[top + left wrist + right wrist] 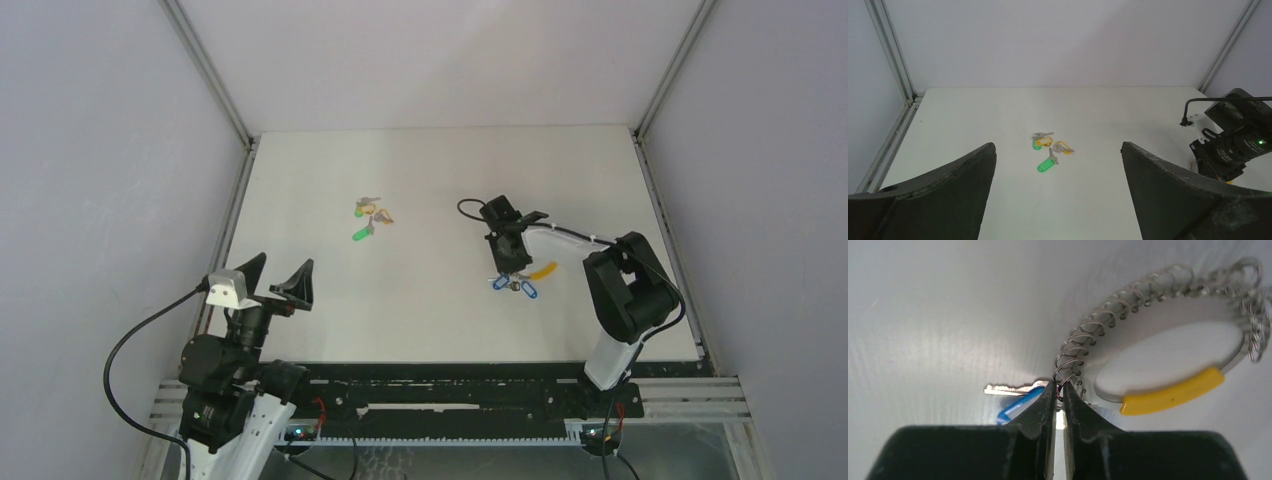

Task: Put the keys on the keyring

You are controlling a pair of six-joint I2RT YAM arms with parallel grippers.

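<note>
Jaws, left gripper (285, 262): spread wide and holding nothing, raised over the near left corner of the table (430, 170).
Jaws, right gripper (1058, 390): drawn down to a narrow slit, with one loop of the keyring (1083, 337) pinched between the fingertips (1045, 400).
Keyring position: lay flat on the table at centre-right, directly under the right gripper; its coiled wire curved away from the pinch, and a yellow section (1173, 392) sat on its inner band.
Blue key (1015, 407): lay just beside the pinch, head partly under the fingertips and blade pointing away to one side; the wrist view did not show whether it was already threaded on.
Loose keys: two green keys (1047, 164) and two yellow keys (1064, 147) lay close together, further out on the left half, well apart from the keyring.
Step in hand, as judged: securing the ring so a key could be fed onto it.
Doing it well: the grip caught only a single thin loop at the very tips, so it probably needed a slow, level lift to avoid the wire slipping free.
Left arm's part: likely to fetch one key by its plastic head, leaving its hole exposed.
Risk: dragging the blue key along, or twisting the coil.
</note>
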